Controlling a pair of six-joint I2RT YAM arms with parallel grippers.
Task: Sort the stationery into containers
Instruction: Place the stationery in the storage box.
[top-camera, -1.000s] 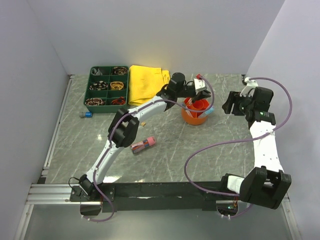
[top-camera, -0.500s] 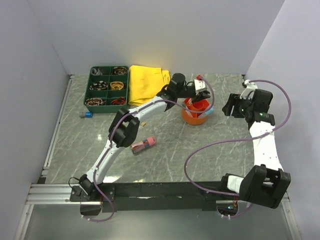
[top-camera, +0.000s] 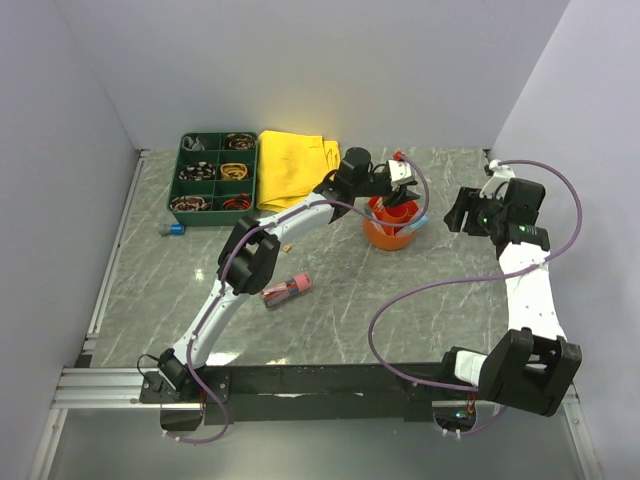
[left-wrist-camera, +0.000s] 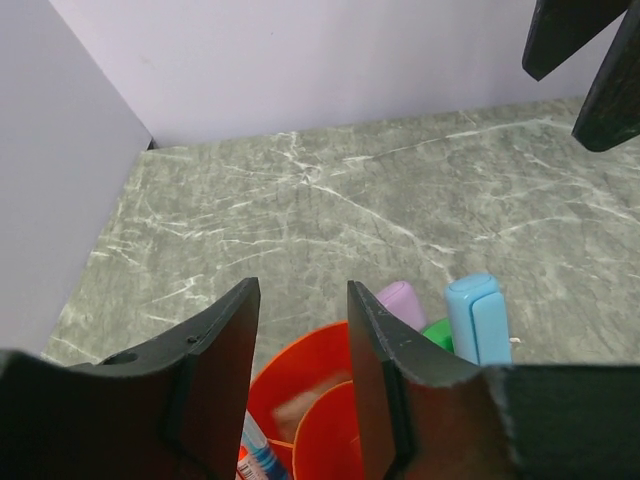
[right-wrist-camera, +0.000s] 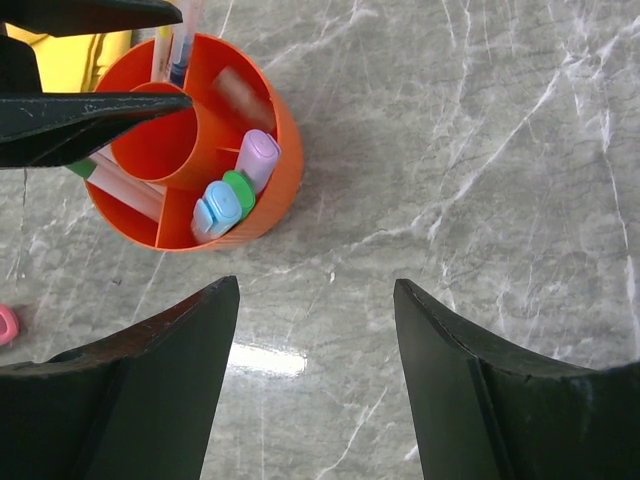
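Observation:
The round orange pot (top-camera: 391, 226) stands right of the middle of the table, toward the back. In the right wrist view the pot (right-wrist-camera: 272, 196) holds a blue highlighter (right-wrist-camera: 217, 209), a green one (right-wrist-camera: 239, 186), a purple one (right-wrist-camera: 259, 155) and pens (right-wrist-camera: 176, 40). A pale blurred thing (right-wrist-camera: 240, 90) lies in one section. My left gripper (top-camera: 402, 194) hovers over the pot, open and empty (left-wrist-camera: 300, 290). My right gripper (top-camera: 462, 211) is open and empty (right-wrist-camera: 315, 290), to the right of the pot. Pink markers (top-camera: 288, 288) lie on the table. The dark green tray (top-camera: 178, 187) stands at the back left.
A folded yellow cloth (top-camera: 294, 166) lies beside the tray. A small blue item (top-camera: 172, 228) lies near the left edge, below the tray. A tiny bit (top-camera: 287, 247) lies by the left arm. Walls close the table at left, back and right.
Almost nothing. The right wrist has shifted slightly, and the left gripper stays over the pot.

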